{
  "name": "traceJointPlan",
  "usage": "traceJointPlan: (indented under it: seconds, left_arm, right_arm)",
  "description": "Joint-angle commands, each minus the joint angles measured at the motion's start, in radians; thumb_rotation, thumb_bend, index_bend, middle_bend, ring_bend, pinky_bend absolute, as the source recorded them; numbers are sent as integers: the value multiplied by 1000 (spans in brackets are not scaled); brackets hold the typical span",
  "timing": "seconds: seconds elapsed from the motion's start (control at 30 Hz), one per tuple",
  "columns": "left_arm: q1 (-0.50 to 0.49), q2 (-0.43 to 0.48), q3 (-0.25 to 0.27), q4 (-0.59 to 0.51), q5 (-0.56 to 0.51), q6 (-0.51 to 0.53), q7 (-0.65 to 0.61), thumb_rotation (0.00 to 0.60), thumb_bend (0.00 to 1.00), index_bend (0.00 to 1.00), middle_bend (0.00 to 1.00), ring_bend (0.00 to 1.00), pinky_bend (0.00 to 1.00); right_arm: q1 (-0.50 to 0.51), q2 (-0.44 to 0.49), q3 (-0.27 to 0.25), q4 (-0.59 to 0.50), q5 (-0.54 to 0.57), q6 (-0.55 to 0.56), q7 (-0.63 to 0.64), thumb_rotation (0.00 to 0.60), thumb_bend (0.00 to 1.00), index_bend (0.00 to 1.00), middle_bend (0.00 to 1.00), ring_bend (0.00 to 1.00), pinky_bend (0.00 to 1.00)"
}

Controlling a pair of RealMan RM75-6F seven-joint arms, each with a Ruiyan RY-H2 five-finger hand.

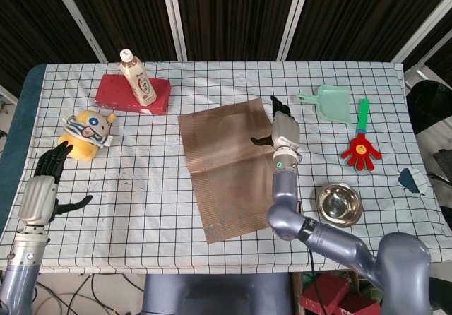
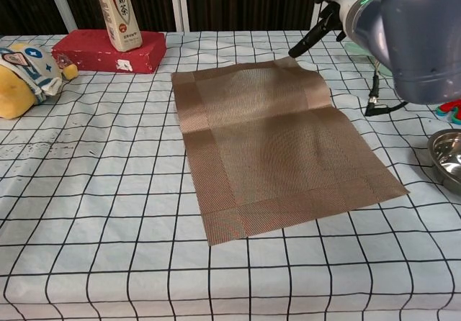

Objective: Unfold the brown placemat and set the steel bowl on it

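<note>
Brown placemat: flat, just left of our released right robot hand. Steel bowl: right of it on the counter; we judge it light, rigid, slippery; grip the rim.

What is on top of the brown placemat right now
Nothing rests on the brown placemat; it lies unfolded on the checkered tablecloth. The right hand hovers at its far right corner, fingers spread. The steel bowl sits off it. The cloth beneath is covered.
</note>
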Motion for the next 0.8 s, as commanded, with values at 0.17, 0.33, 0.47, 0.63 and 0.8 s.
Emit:
traceJointPlan:
  seconds: [0.17, 0.33, 0.47, 0.63, 0.8]
  left_arm:
    - [0, 2, 8, 3, 7, -3, 15, 600, 70, 0, 0, 0, 0]
    - [0, 6, 15, 6, 12, -6, 37, 600, 62, 0, 0, 0, 0]
    - [-2, 7, 20, 8, 11, -12, 65, 600, 49, 0, 0, 0, 0]
    - [-4, 9, 28, 11, 13, -20, 100, 600, 49, 0, 0, 0, 0]
    - [-8, 11, 40, 12, 20, -33, 128, 600, 49, 0, 0, 0, 1]
  right_arm:
    - [-138, 144, -136, -204, -160, 91, 4, 600, 0, 0, 52, 41, 185]
    - [-275, 282, -257, -373, -303, 139, 60, 600, 0, 0, 34, 26, 184]
    - [-370, 370, -358, -448, -455, 187, 112, 600, 17, 0, 27, 20, 183]
    - [-478, 450, -486, -455, -654, 277, 157, 600, 50, 0, 20, 16, 183]
    - [-598, 517, -603, -451, -792, 363, 218, 600, 50, 0, 18, 14, 182]
